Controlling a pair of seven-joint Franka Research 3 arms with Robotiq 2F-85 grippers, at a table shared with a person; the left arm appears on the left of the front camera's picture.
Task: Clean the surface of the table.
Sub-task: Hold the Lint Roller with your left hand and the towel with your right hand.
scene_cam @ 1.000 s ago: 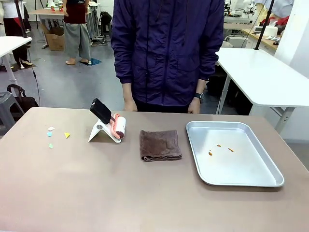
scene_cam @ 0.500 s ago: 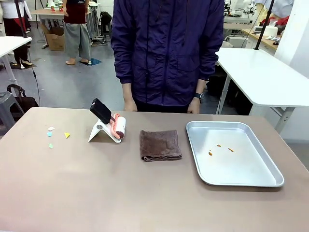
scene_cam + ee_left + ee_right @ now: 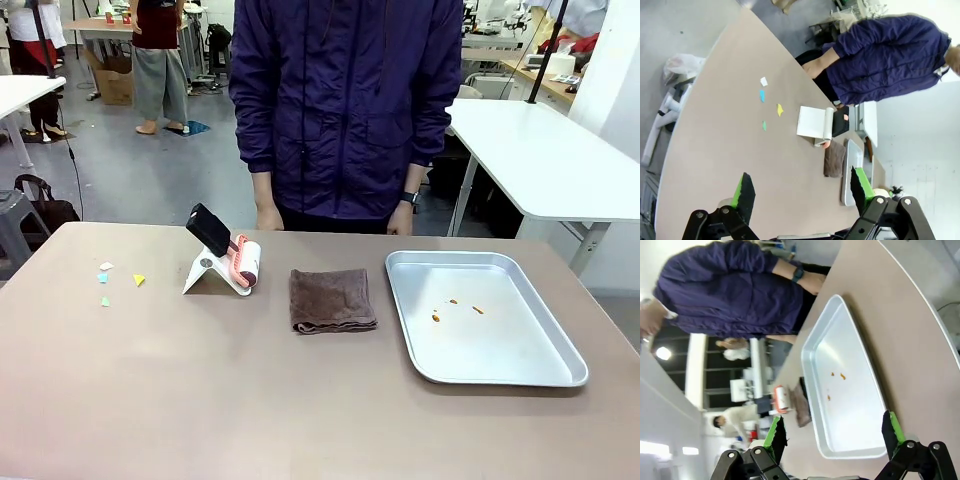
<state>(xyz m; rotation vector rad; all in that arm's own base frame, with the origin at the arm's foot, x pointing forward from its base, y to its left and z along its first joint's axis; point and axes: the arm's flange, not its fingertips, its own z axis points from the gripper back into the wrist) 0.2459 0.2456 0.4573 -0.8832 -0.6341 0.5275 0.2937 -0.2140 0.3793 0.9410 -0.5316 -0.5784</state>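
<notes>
Left gripper (image 3: pixel 801 187): spread wide, nothing between the green pads (image 3: pixel 744 192), up over the left end of the tan table (image 3: pixel 300 410). Right gripper (image 3: pixel 833 432): spread just as wide, also empty, up over the right end, with the metal tray (image 3: pixel 500 350) ahead of it.

On the tabletop, toward the right: tray lying flat, a few small orange crumbs (image 3: pixel 455 305) on its floor, in the far half. Just left of the tray, apart from it: brown cloth (image 3: pixel 332 299), folded to a rough square, lying flat. Left of the cloth, near but not touching: lint roller (image 3: pixel 243 263) propped on a white stand (image 3: pixel 205 272), black handle tilted up and to the left. Farther left, well apart from the roller: small paper scraps (image 3: pixel 138 280), one yellow, one white, one blue, one green, loose in a small cluster.

Beyond the far edge, at the middle: person (image 3: pixel 345 110) in a dark purple jacket, standing close to the table, arms hanging down, one hand (image 3: pixel 268 217) and the other hand (image 3: pixel 402 220) just behind the far edge, a watch (image 3: pixel 412 198) on the wrist toward the tray side. Farther back: white-topped tables (image 3: pixel 540 160) on a grey floor.
</notes>
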